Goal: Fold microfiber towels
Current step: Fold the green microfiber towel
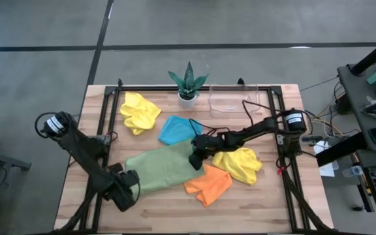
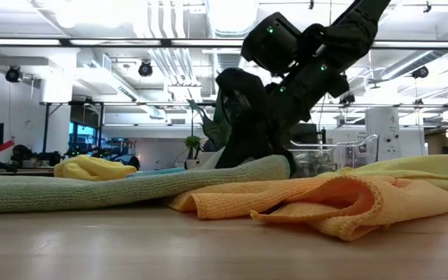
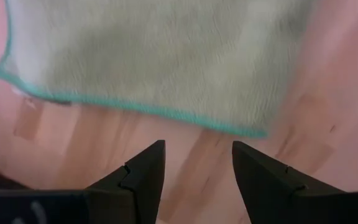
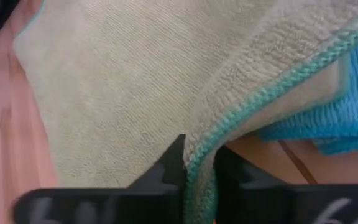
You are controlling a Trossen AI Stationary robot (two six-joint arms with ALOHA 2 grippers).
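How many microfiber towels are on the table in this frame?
5: yellow towel by the plant, blue towel mid-table, green towel spread centrally, second yellow towel at right, orange towel at front. None seem hidden.

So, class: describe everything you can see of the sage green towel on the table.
The sage green towel is a soft, napped microfiber cloth with a teal stitched hem, lying mostly flat near the middle of the wooden table. Its edge nearest the blue towel is pinched between the fingers of the right gripper, the hem curling over there. The orange towel lies against its side. The left gripper stands open just off the opposite edge, not touching it.
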